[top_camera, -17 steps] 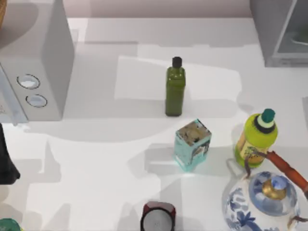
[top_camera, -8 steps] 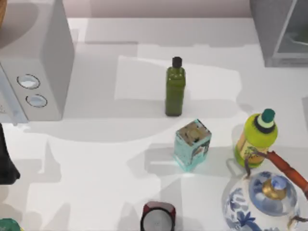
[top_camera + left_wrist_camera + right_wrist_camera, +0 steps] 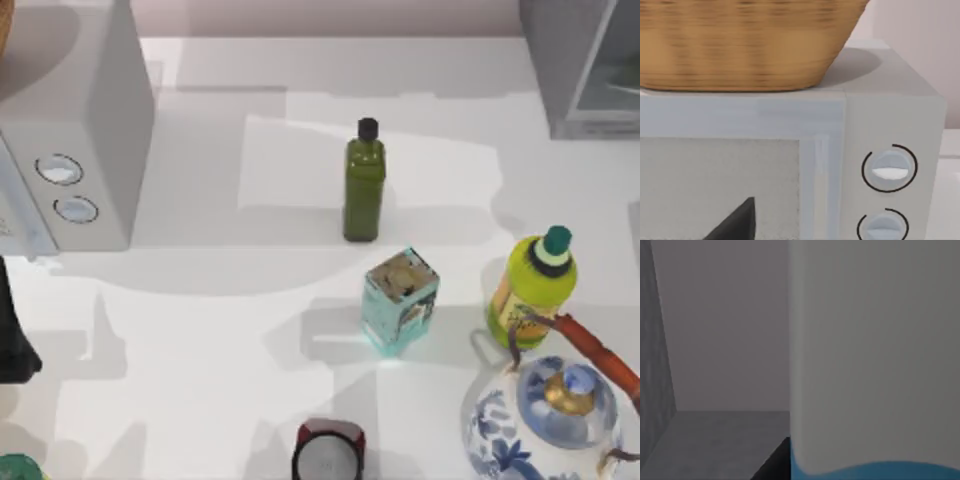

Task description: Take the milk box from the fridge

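The milk box point(image 3: 875, 365) stands very close in the right wrist view, with a white upper face and a bright blue band at its lower edge. It sits inside the fridge point(image 3: 715, 440), whose grey walls and floor surround it. In the top view the fridge point(image 3: 560, 70) stands at the far right corner of the table, with its pale door panel point(image 3: 612, 75) beside it. A dark part of my right gripper point(image 3: 774, 464) shows next to the box's near edge. A dark part of my left gripper point(image 3: 735, 222) hangs in front of the grey box with two dials.
A grey box with two dials point(image 3: 70, 150) stands at the far left, with a wicker basket point(image 3: 740, 45) on top. On the table are a green bottle point(image 3: 364, 185), a small teal box point(image 3: 400, 298), a yellow-green bottle point(image 3: 535, 285), a blue-white teapot point(image 3: 550, 415) and a red-rimmed cup point(image 3: 328, 450).
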Robot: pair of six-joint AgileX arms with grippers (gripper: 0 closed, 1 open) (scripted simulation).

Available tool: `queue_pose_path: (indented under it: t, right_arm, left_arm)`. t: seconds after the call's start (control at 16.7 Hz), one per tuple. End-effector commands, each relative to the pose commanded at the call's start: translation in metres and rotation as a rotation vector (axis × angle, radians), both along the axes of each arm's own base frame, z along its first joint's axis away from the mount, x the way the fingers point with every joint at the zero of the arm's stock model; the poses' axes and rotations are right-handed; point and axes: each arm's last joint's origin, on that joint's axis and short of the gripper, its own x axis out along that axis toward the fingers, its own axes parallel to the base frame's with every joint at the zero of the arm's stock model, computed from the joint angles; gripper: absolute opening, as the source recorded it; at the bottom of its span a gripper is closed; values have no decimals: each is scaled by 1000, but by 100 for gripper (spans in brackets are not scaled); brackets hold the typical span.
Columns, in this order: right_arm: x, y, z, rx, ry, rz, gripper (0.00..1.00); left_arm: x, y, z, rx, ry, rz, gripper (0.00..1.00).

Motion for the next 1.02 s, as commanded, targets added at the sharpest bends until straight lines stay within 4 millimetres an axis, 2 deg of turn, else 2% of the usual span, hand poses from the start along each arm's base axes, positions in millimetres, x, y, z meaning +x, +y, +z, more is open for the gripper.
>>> queue_pose_path:
  t: [0.54, 0.84, 1.02]
  right_arm:
    - [0, 0, 48, 0, 3, -1, 0]
    - [-1, 0, 47, 3, 5, 1, 0]
    - [-14, 1, 51, 1, -2, 8, 0]
  left_arm:
    - [0, 0, 0, 0, 0, 0, 100]
    - [0, 0, 0, 0, 0, 0, 100]
    - [0, 0, 0, 0, 0, 0, 100]
